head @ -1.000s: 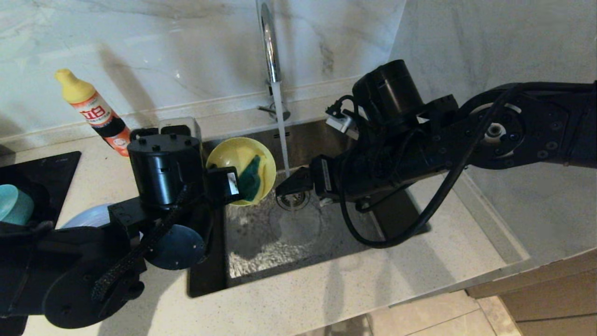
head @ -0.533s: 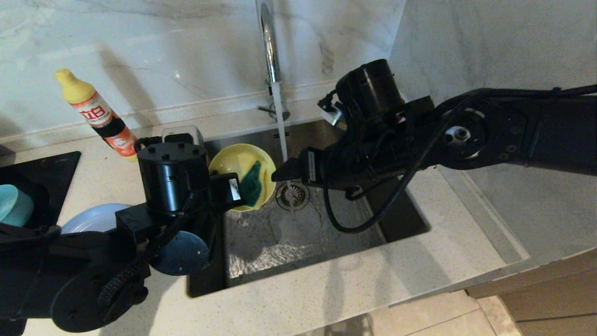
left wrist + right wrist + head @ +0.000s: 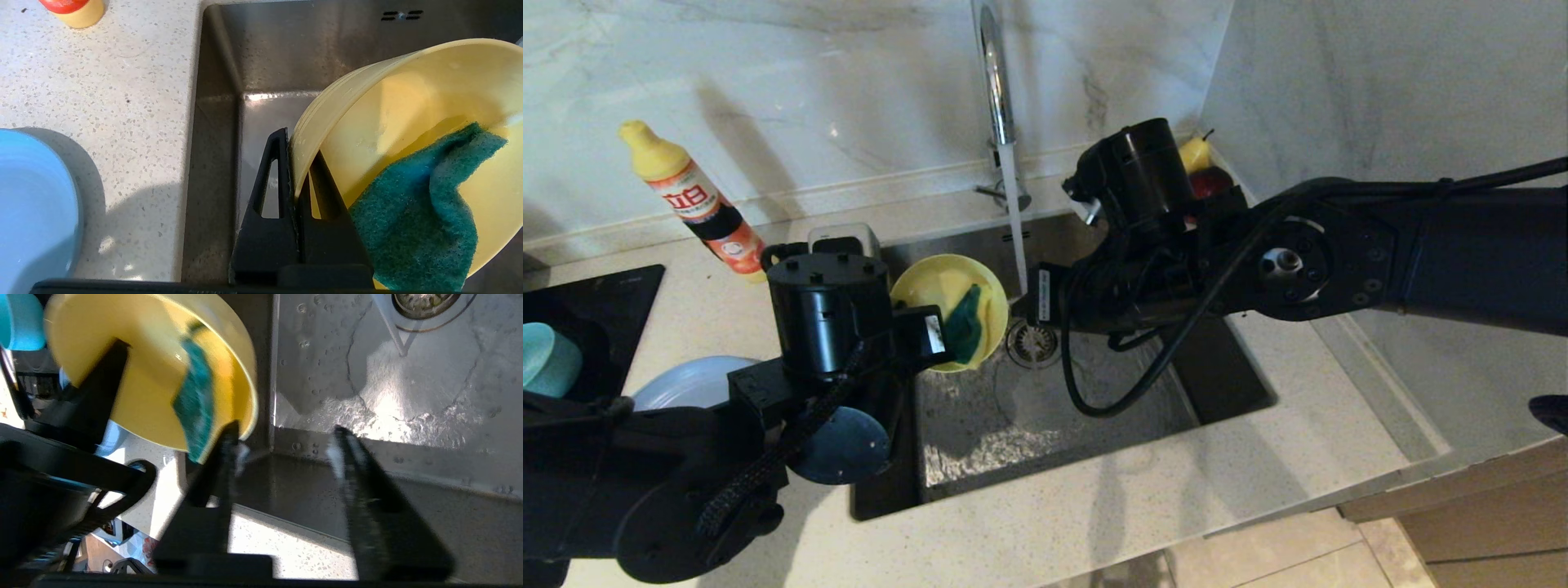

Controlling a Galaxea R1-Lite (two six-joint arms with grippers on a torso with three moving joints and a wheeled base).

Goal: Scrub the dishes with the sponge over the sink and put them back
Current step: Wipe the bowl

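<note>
Yellow bowl (image 3: 947, 306) w/ green sponge (image 3: 964, 324) inside

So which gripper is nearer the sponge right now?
Left. The left gripper is shut on the rim of the yellow bowl holding the sponge; the right gripper is just beside the bowl, not touching the sponge.

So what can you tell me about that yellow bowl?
The yellow bowl looks like smooth, glossy plastic, round with a thin rim. It is tilted on its side over the left part of the sink, its opening facing the right pincer. The left pincer is shut on its rim. A sponge, green side out, lies slumped inside it.
</note>
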